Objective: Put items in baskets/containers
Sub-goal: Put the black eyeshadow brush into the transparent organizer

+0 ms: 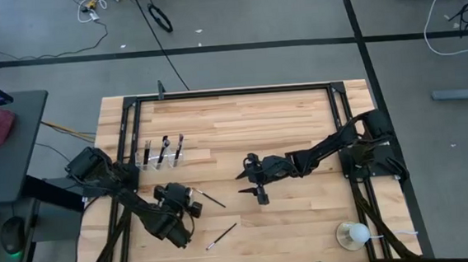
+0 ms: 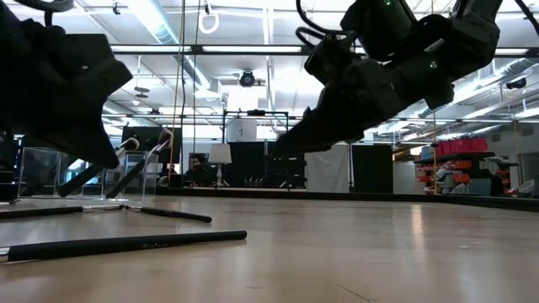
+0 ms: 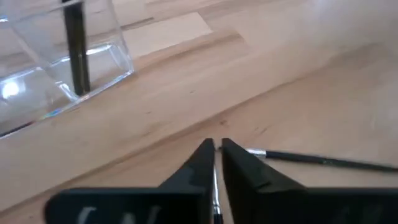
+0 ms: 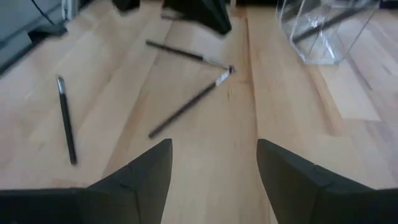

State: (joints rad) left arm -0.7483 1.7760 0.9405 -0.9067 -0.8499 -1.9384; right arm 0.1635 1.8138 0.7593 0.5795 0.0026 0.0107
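Observation:
A clear holder (image 1: pixel 161 155) (image 3: pixel 56 68) stands at the table's left with three brushes upright in it. A brush (image 1: pixel 210 199) (image 3: pixel 323 162) lies flat beside my left gripper (image 1: pixel 181 202) (image 3: pixel 215 148). The gripper's fingers stand almost shut just above the brush's silver ferrule end. A second brush (image 4: pixel 186 106) lies with its tip meeting the first and runs back under that gripper. A third brush (image 1: pixel 221 235) (image 4: pixel 65 118) lies nearer the near edge. My right gripper (image 1: pixel 254 183) (image 4: pixel 214 168) hangs open over the table's middle, facing these brushes. My left gripper points down at the spot where the two brush tips meet. A thin silver strip (image 3: pixel 215 186) shows in the slit between its fingers. Whether the fingers touch that brush, I cannot tell.
A white ball-like object on a stick (image 1: pixel 353 234) sits near the table's near right corner. A black frame (image 1: pixel 231 91) runs round the table. Bare wood lies between the two grippers and toward the far edge.

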